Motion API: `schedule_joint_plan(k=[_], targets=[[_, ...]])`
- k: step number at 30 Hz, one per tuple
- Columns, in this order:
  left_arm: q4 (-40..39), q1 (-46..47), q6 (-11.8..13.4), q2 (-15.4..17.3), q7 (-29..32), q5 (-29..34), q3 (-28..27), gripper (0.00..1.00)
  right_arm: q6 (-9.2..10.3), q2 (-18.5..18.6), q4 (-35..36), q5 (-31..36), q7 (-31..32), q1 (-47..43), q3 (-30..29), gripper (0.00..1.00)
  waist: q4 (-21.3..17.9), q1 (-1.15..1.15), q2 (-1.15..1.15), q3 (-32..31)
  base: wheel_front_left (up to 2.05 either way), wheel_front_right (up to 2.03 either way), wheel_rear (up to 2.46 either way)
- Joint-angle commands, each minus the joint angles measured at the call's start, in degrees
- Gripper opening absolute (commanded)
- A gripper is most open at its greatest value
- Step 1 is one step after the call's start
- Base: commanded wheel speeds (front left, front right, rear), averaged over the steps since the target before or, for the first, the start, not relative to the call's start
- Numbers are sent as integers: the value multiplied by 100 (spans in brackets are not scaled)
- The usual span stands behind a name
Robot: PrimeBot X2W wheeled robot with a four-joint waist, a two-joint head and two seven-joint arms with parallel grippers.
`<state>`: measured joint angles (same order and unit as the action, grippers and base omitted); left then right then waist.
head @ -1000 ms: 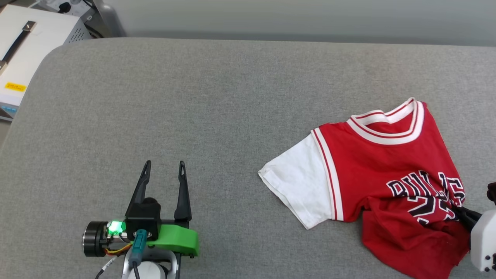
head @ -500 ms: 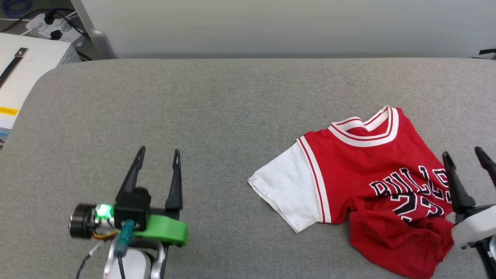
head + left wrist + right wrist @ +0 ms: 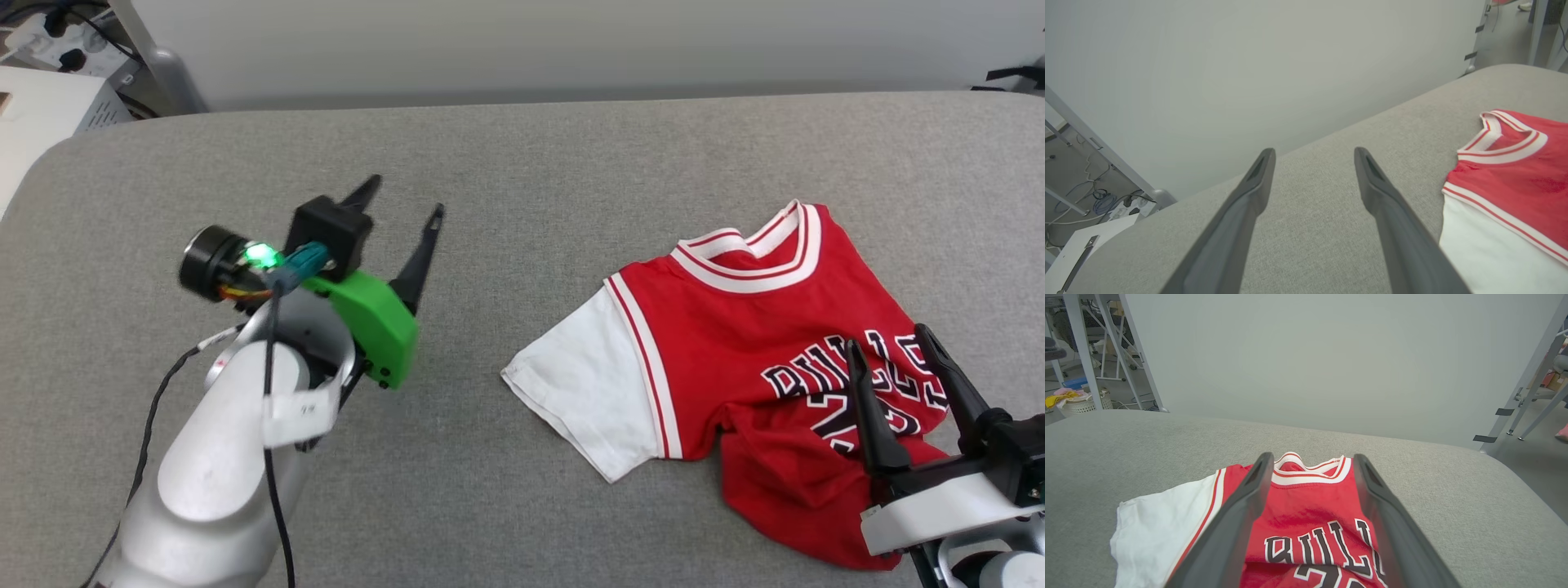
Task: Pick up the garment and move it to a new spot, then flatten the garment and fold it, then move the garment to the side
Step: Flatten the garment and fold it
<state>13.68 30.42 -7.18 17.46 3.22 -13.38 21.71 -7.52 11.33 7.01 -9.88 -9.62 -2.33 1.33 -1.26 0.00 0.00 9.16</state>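
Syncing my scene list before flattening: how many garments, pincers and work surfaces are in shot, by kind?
Garments: 1, the red jersey
Pincers: 2, the left pincer and the right pincer, both open
Work surfaces: 1, the grey padded surface
Total: 4

Robotics lab or test bay, not a home. Landmark: grey padded table (image 3: 522, 155), a bare work surface. Behind the table, a plain pale partition wall (image 3: 1331, 355). Off the table's far-left corner: white power strip (image 3: 37, 33) with plugs in it, loose cables, a coiled blue cable (image 3: 1102, 202) on the floor, a white equipment box (image 3: 33, 122) with a vent grille. Either side of the table: bare metal frame legs (image 3: 1527, 371), one with black tape tabs (image 3: 1504, 411). Beyond the table's left end, a basket of cloth (image 3: 1084, 402) on a grey floor.
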Motion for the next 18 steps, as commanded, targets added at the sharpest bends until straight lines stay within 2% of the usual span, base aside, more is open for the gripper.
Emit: schedule_joint_plan(k=[1, 6, 8, 13, 18], targets=[[-7, 264, -26, 104, 289, -269, 265, 100, 3, -17, 35, 45, -27, -2, 25, 100, -71, 0, 0, 100, 0, 0, 0], [-207, 1135, -29, 532, 2122, -1969, 1724, 100, 3, -75, -5, 107, -80, 155, 73, 100, -149, 0, 0, 319, 0, 0, 0], [-249, 1430, -29, 673, 2665, -2507, 2200, 100, 3, -92, -50, 124, -107, 239, 127, 100, -205, 0, 0, 405, 0, 0, 0], [-4, 2004, -30, 940, 3326, -3190, 3229, 100, 3, -111, -202, 143, -186, 540, 343, 100, -429, 0, 0, 626, 0, 0, 0], [437, 2247, -30, 1050, 3476, -3547, 3961, 100, 3, -97, -369, 146, -278, 875, 496, 100, -678, 0, 0, 853, 0, 0, 0]])
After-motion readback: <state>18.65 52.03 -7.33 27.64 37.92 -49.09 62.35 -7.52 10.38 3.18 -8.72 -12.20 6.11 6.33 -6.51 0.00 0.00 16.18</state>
